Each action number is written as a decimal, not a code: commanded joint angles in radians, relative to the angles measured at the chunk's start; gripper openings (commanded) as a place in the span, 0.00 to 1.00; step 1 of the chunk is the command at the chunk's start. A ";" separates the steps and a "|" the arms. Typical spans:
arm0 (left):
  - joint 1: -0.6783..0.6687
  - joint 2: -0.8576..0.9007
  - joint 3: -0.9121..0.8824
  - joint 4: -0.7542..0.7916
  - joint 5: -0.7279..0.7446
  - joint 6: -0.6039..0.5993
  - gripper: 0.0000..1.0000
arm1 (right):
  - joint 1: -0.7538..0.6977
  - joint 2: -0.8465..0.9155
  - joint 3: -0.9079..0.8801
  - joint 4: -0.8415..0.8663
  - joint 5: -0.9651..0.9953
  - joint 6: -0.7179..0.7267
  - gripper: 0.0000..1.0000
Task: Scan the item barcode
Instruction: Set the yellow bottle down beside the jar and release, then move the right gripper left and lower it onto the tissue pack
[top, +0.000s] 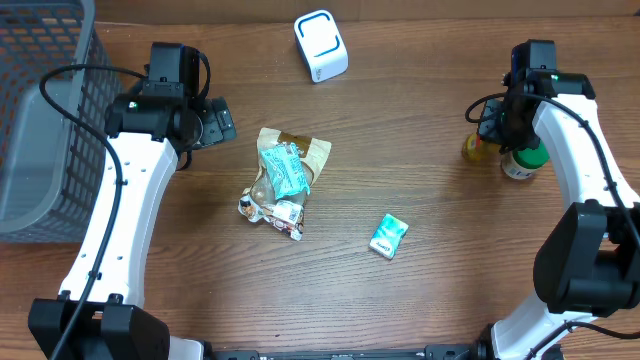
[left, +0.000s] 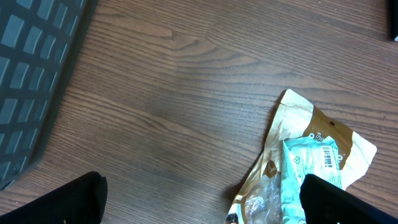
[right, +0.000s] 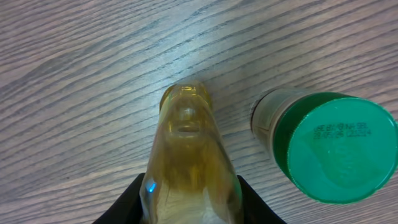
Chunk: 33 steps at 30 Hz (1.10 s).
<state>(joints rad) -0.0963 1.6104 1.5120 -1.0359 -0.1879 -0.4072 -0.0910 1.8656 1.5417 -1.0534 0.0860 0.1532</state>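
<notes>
A clear bottle of yellow liquid stands on the wooden table, and my right gripper is shut on it, a black finger pressed against each side. From overhead this bottle shows at the right, just below the right gripper. A white and blue scanner stands at the back centre. My left gripper is open and holds nothing. In the left wrist view its fingers stand wide apart, beside a tan and mint snack bag with a barcode on it.
A green-capped jar stands right next to the yellow bottle, also seen as the green cap. The snack bag lies mid-table, with a small mint packet to its right. A grey basket fills the left edge.
</notes>
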 joint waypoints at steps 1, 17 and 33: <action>-0.003 -0.001 0.010 0.000 -0.003 0.026 1.00 | 0.001 -0.012 0.002 0.003 0.017 0.008 0.42; -0.003 -0.001 0.010 0.000 -0.003 0.026 1.00 | 0.001 -0.022 0.128 -0.082 0.017 0.058 0.78; -0.003 -0.001 0.010 0.000 -0.003 0.026 1.00 | 0.020 -0.048 0.239 -0.512 -0.351 0.053 0.38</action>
<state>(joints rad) -0.0963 1.6104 1.5120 -1.0359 -0.1879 -0.4072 -0.0784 1.8389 1.8027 -1.5467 -0.1997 0.2077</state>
